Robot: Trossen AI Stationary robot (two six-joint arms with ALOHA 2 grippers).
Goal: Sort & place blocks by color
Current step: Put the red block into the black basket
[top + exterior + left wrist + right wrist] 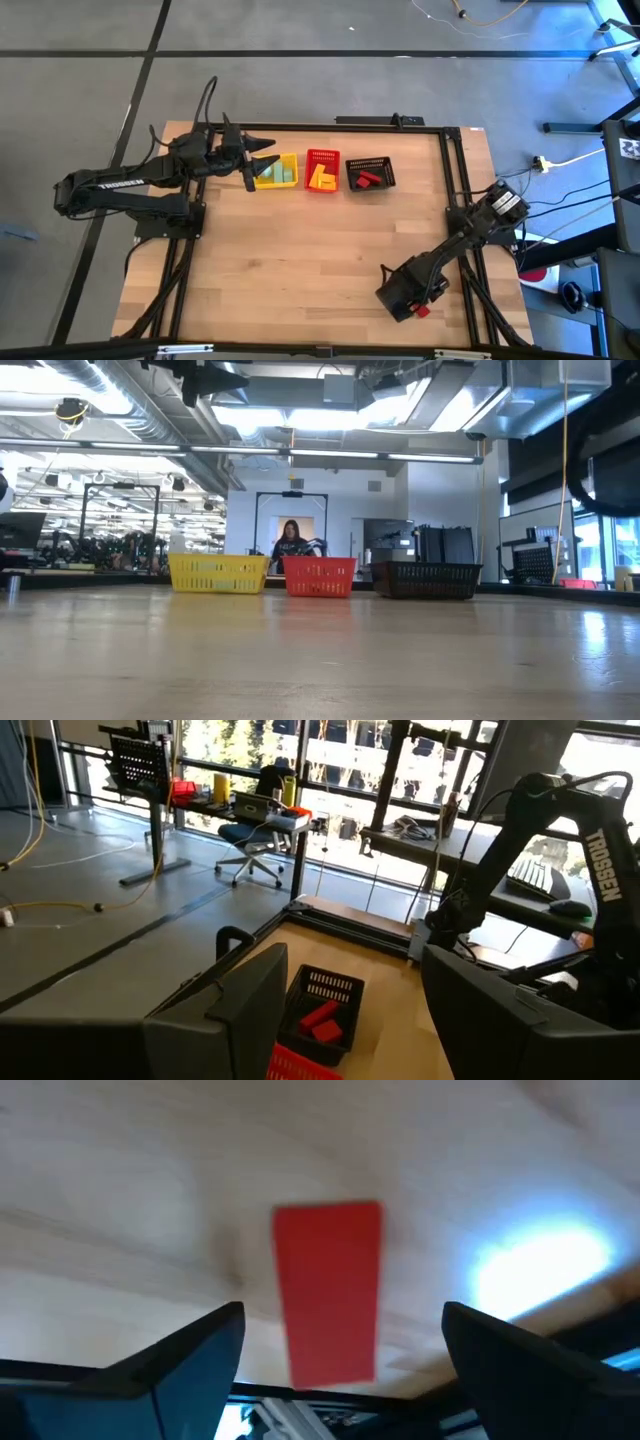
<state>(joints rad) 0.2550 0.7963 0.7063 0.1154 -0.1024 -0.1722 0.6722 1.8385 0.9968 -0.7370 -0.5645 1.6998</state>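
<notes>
A red block [328, 1290] lies flat on the wooden table near its near right corner; in the high view only a bit of the red block [423, 311] shows beside my right gripper [405, 298]. My right gripper [340, 1350] hovers over it, open, one finger on either side, touching nothing. At the far edge, my left gripper [265, 153] hangs open just left of the yellow basket [277, 172], which holds teal-green blocks. The red basket [322, 172] holds yellow blocks. The black basket [320, 1010] holds red blocks.
The three baskets stand in a row at the table's far edge: yellow [218, 573], red [320, 576], black [428, 579]. Bare wood [300, 260] stretches between them and the near edge. A dark frame rail [455, 180] runs along the table's right side. A person [291, 540] sits far behind.
</notes>
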